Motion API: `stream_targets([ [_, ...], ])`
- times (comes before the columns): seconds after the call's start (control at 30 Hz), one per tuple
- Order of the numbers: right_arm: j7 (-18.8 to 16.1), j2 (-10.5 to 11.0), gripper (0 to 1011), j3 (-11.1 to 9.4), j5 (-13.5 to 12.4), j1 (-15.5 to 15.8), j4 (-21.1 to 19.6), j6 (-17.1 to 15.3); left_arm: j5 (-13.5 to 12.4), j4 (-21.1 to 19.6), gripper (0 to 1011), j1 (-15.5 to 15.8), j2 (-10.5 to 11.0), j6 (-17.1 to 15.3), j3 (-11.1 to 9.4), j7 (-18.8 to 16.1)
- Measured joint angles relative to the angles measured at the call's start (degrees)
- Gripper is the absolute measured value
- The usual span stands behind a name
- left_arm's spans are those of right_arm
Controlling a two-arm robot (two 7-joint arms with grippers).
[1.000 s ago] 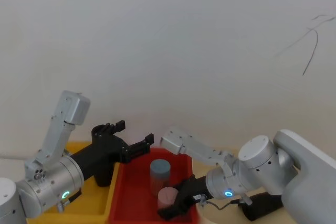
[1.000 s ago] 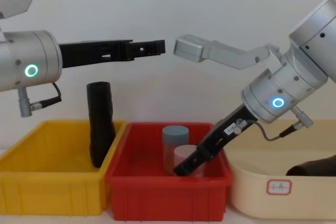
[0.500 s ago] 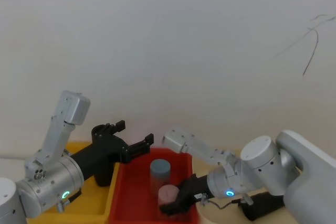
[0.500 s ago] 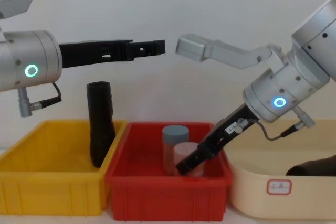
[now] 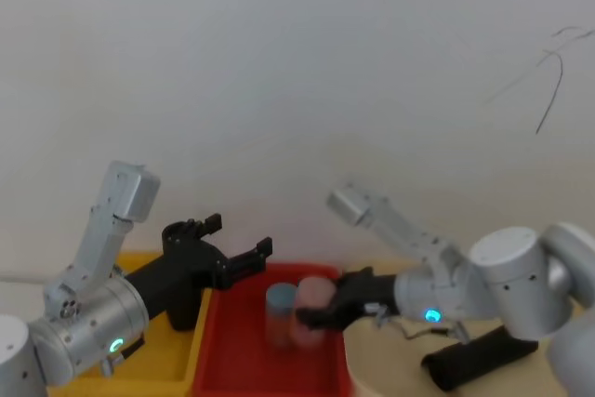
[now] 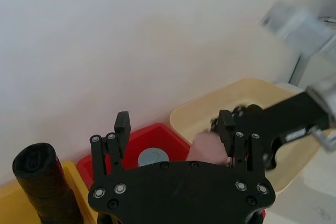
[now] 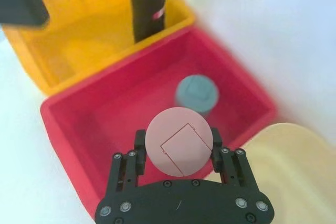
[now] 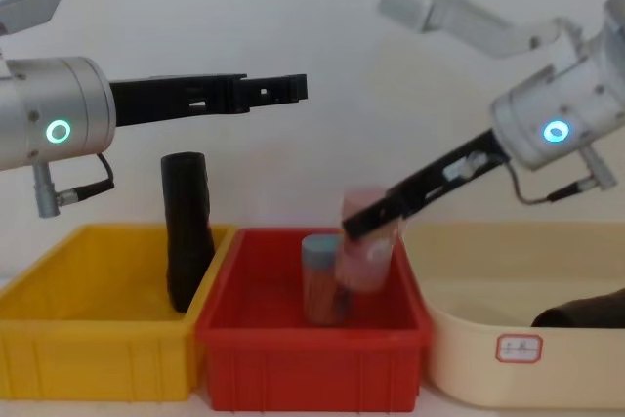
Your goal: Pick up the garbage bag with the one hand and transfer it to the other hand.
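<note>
Standing in yellow bin (image 8: 59, 358): garbage bag (image 8: 187, 241), upright, leaning at the wall beside the red bin (image 8: 312, 363).
Handling: looks light, matte, slightly soft under a squeeze; mid-body seems the best hold, below the flared top.
Left gripper (image 8: 283, 90): above the bag, fingers spread, holding nothing.
Red bin: grey-lidded jar (image 8: 323, 278) stands inside.
Right gripper (image 8: 366, 222): closed on a pink jar (image 7: 179, 141), lifted over the red bin.
Cream tub (image 8: 518, 349): second black roll (image 8: 584, 312) lying inside.
</note>
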State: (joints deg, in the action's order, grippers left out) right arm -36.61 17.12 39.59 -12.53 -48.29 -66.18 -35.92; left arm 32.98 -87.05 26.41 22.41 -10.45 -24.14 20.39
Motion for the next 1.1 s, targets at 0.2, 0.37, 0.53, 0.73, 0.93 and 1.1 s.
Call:
stream_targets([
  [0.2,3.49,2.24,676,-4.76,-1.72,2.33,-6.38,-1.27,0.00,0.00,1000,0.00,-0.01,0.00,0.00,0.00],
  [0.37,6.16,3.83,677,-8.17,-2.84,3.88,-10.31,-1.92,0.00,0.00,1000,0.00,0.00,0.00,0.00,0.00],
  [0.53,9.22,5.46,676,-11.78,-3.57,5.70,-14.17,-2.65,0.00,0.00,1000,0.00,0.00,0.00,0.00,0.00],
  [0.73,12.82,7.01,676,-14.90,-3.60,7.66,-17.26,-3.62,0.00,0.00,1000,0.00,0.00,0.00,0.00,0.00],
  [0.93,15.64,8.34,676,-16.69,-2.73,9.47,-19.09,-4.54,0.00,0.00,1000,0.00,0.00,0.00,0.00,0.00],
  [1.1,16.16,9.07,676,-16.99,-2.28,10.42,-19.32,-4.71,0.00,0.00,1000,0.00,0.00,0.00,0.00,0.00],
])
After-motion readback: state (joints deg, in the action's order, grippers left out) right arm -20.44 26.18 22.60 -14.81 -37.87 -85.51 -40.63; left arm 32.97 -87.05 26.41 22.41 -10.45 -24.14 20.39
